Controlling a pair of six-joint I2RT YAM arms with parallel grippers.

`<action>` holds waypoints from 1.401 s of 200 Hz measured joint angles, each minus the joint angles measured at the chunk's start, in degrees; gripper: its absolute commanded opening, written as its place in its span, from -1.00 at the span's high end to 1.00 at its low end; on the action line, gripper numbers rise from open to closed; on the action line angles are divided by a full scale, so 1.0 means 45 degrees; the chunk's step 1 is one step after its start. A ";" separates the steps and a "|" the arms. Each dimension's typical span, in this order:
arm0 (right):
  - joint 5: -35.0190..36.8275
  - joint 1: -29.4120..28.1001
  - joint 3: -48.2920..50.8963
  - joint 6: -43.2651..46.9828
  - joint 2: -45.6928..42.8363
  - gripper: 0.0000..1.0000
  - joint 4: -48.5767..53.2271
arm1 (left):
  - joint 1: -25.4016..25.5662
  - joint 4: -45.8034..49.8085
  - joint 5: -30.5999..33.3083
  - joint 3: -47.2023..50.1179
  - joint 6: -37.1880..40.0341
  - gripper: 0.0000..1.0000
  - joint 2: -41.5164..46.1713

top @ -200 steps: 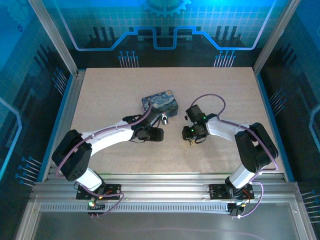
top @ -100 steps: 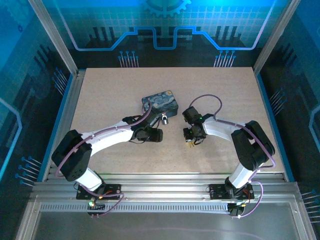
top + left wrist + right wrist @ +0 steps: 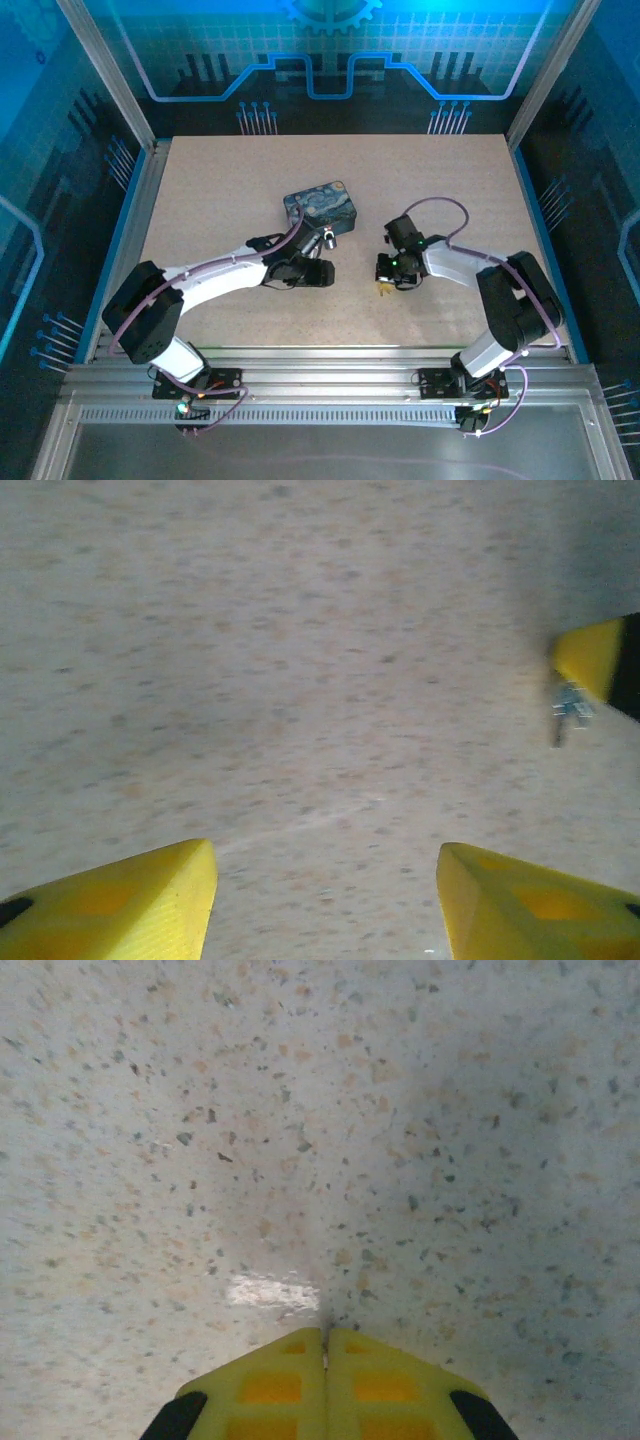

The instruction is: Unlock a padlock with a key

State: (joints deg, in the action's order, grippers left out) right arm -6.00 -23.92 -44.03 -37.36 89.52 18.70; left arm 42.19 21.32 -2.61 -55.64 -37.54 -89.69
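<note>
Two risks stand out: the key [image 3: 565,705], pinched by its end in the closed right gripper [image 3: 385,290], could twist or slip during insertion, and the padlock [image 3: 327,238], hanging from the front of the blue box [image 3: 320,205], could swing away, since the left gripper [image 3: 325,880] hangs open, holding nothing. Speckled beige table [image 3: 220,190]; blue-lit panelled back wall [image 3: 320,60].

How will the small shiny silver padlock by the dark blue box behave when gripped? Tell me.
The small shiny silver metal padlock: probably rigid and heavy for its size. Its glossy surface may slip in a pinch. Hanging from the dark blue rectangular box, it would likely swing, not roll, if nudged.
</note>
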 measured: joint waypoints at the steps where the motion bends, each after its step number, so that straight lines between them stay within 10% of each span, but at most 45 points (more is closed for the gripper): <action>1: -0.0087 0.0029 0.0053 -0.0097 -0.0039 1.00 -0.0063 | 0.0005 -0.0039 -0.0034 0.0000 -0.0019 -0.13 -0.0010; 106: -0.3245 0.0748 0.1127 -0.3317 -0.0631 0.90 -0.3245 | -0.0350 -0.3764 -0.2555 0.0680 -0.1710 0.01 -0.1428; 280: -0.0510 0.0068 -0.1064 0.1583 -0.0733 0.10 0.1297 | -0.1462 -0.1933 -0.1938 0.1083 -0.1059 -0.04 0.0068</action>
State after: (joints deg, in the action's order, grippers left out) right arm -8.29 -23.62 -48.82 -30.24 86.21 24.53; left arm 35.62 12.62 -11.33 -50.76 -42.30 -89.38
